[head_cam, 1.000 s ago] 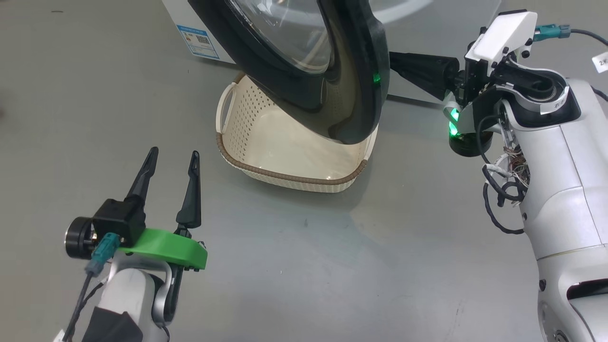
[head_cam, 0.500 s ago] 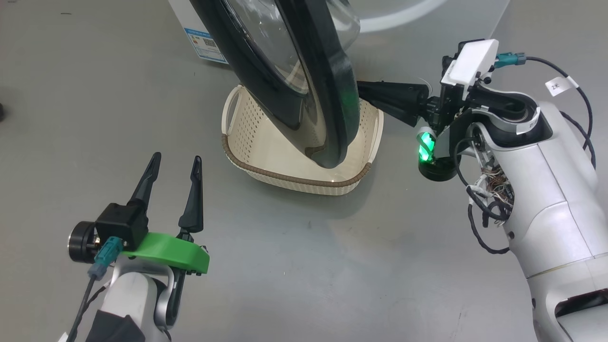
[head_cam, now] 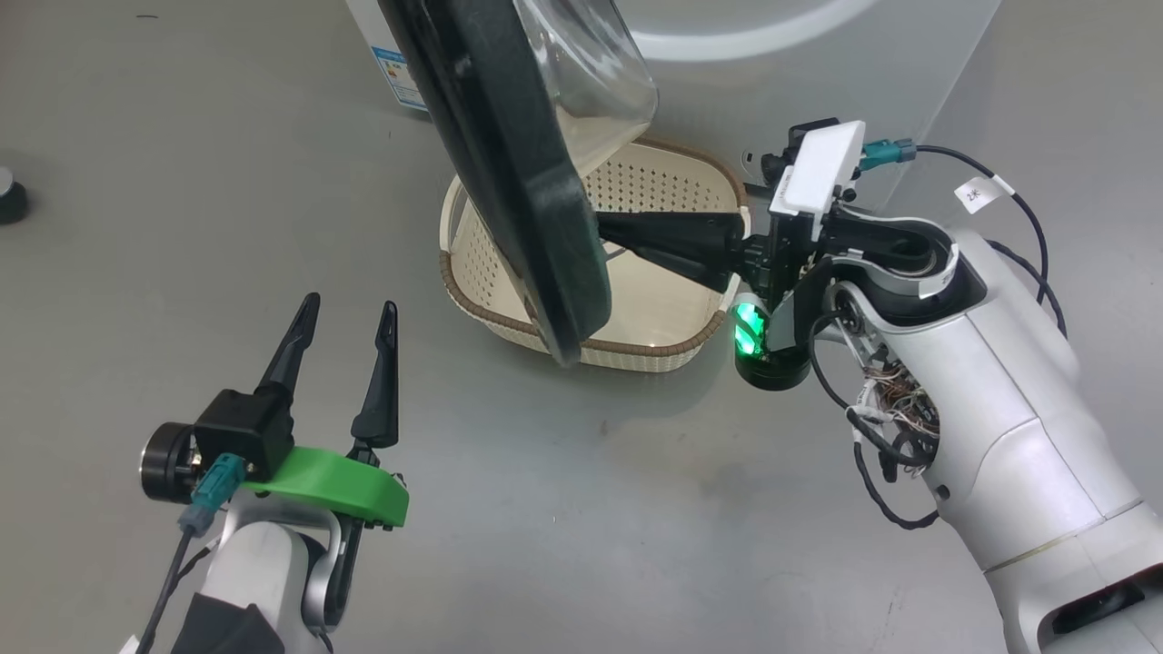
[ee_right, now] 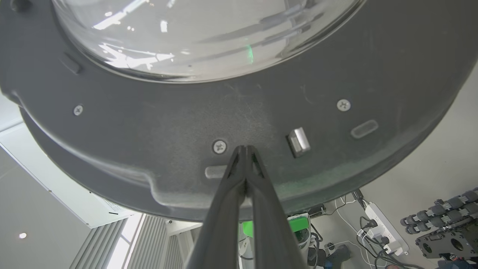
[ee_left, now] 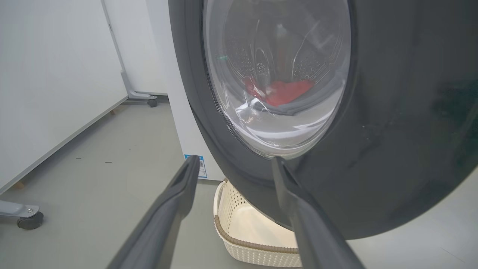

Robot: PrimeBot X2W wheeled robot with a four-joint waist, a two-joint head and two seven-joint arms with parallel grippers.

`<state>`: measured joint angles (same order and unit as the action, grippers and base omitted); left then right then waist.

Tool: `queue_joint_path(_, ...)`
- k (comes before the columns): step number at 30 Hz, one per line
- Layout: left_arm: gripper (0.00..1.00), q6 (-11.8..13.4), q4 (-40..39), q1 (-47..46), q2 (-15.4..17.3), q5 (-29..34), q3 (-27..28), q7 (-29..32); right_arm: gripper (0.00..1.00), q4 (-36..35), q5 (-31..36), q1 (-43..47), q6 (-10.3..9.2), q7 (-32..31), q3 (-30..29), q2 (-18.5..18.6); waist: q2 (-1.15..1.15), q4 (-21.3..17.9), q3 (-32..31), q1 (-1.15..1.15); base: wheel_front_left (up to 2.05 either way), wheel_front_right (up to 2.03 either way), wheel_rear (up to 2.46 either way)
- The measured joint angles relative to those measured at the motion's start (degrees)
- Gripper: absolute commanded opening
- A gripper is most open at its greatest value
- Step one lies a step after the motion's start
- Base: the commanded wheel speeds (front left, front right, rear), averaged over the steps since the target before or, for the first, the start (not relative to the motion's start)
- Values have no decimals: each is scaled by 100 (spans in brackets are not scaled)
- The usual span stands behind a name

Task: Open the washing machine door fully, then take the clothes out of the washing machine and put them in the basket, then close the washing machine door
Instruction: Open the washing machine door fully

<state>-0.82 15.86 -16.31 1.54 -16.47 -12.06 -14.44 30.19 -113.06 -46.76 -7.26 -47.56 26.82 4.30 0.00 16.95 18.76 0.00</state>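
Left end effector (head_cam: pixel 352 304) hangs wide open and empty over the floor (head_cam: pixel 636 509); door (head_cam: pixel 509 182) has swung further out across the basket (head_cam: pixel 636 350) in the last second; right end effector (head_cam: pixel 611 229), pinched shut, presses its inner rim; clothes (ee_left: pixel 283 91) sit inside the washing machine (head_cam: pixel 818 91), so I'd guess unloading is up next.

One door (head_cam: pixel 509 182), one basket (head_cam: pixel 677 177), one washing machine (head_cam: pixel 818 73)

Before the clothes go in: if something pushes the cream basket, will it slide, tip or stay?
The basket looks empty and its thin walls are full of holes, so it is probably light. Being low and wide, it would likely slide on the smooth grey floor rather than tip. Its walls may flex slightly.
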Motion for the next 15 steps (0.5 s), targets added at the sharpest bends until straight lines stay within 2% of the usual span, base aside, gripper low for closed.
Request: queue_joint_path(15, 100, 9, -20, 12, 0, -16, -102, 0, 0, -412, -469, 26, 0, 526, 994, 0, 0, 90, 64, 0, 0, 0, 0)
